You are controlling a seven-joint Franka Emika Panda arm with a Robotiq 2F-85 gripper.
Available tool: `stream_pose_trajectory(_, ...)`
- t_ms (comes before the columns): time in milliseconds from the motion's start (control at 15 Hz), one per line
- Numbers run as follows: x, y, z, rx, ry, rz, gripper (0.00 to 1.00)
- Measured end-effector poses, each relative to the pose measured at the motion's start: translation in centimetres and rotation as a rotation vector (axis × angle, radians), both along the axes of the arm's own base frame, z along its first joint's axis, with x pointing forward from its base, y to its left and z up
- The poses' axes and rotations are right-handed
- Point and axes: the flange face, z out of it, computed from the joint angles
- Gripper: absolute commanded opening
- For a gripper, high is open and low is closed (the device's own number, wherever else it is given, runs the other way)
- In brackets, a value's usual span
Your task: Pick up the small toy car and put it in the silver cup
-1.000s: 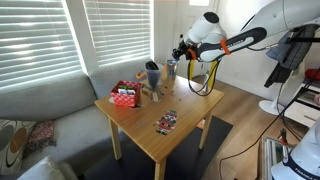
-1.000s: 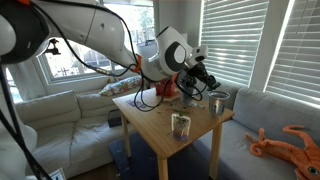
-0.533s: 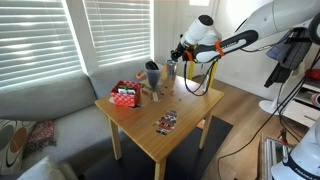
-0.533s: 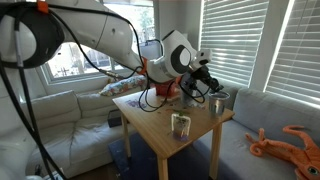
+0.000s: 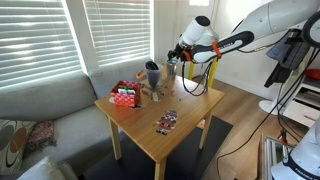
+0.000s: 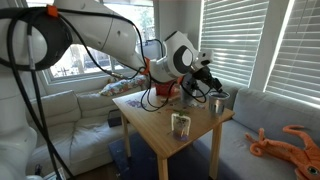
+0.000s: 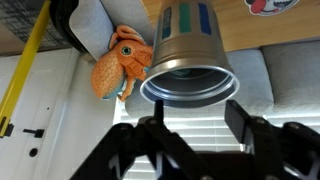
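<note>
Hand point(image 7: 193, 126) over silver cup point(image 7: 190, 45), seemingly open.

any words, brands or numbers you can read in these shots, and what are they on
No text can be read in any view.
The red box: patterned print, too small to read.
The packet: coloured print, blurred.
The silver cup in the wrist view: coloured stripes only, no letters or numbers.
</note>
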Motion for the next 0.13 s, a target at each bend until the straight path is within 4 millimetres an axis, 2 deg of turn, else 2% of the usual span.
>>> stream_pose_trajectory(67, 0.1, 0.6, 0.2, -0.004, -0.002, 0.018, 0.99)
stream_pose_trajectory(133, 0.3, 1.7, 0.7, -0.016, -0.011, 0.063, 0.85)
